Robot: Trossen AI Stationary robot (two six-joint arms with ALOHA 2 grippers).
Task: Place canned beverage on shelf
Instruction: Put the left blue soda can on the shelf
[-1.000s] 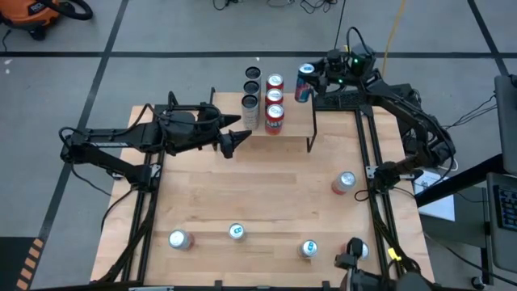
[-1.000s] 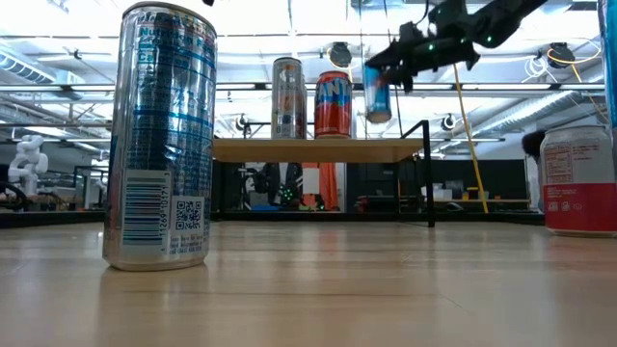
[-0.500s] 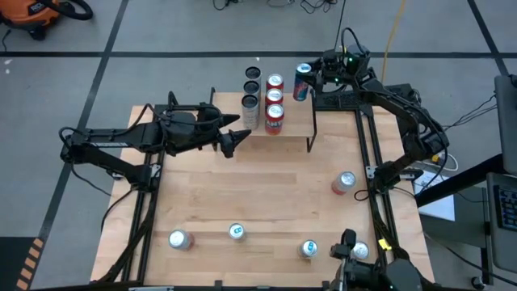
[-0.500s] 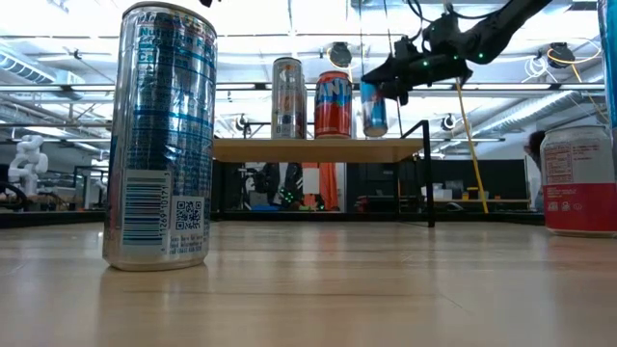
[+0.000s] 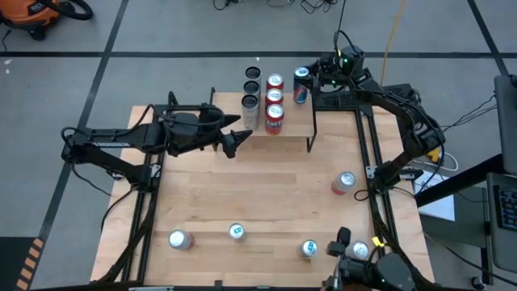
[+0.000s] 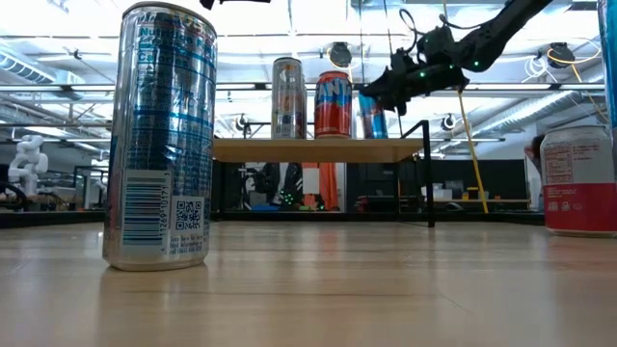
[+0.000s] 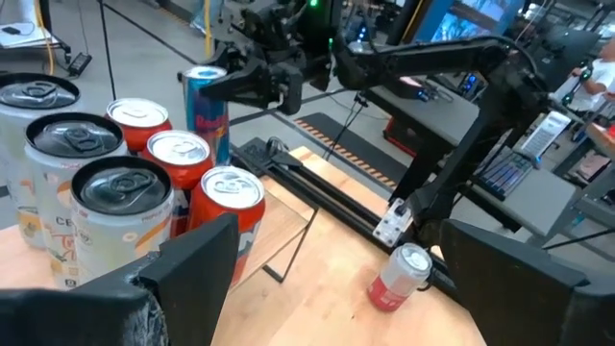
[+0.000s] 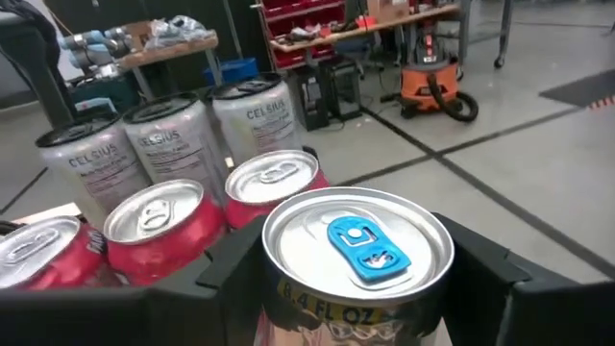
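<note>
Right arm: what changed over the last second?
The right gripper, shut on the blue can, has carried it down from above the shelf and in toward the red cans; its base now looks level with the shelf top. The left gripper, open, and the cans on the table stayed put.

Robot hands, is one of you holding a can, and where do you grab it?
Yes. The right hand holds the slim blue can by its upper sides, upright at the shelf. The left hand is open and holds nothing.
</note>
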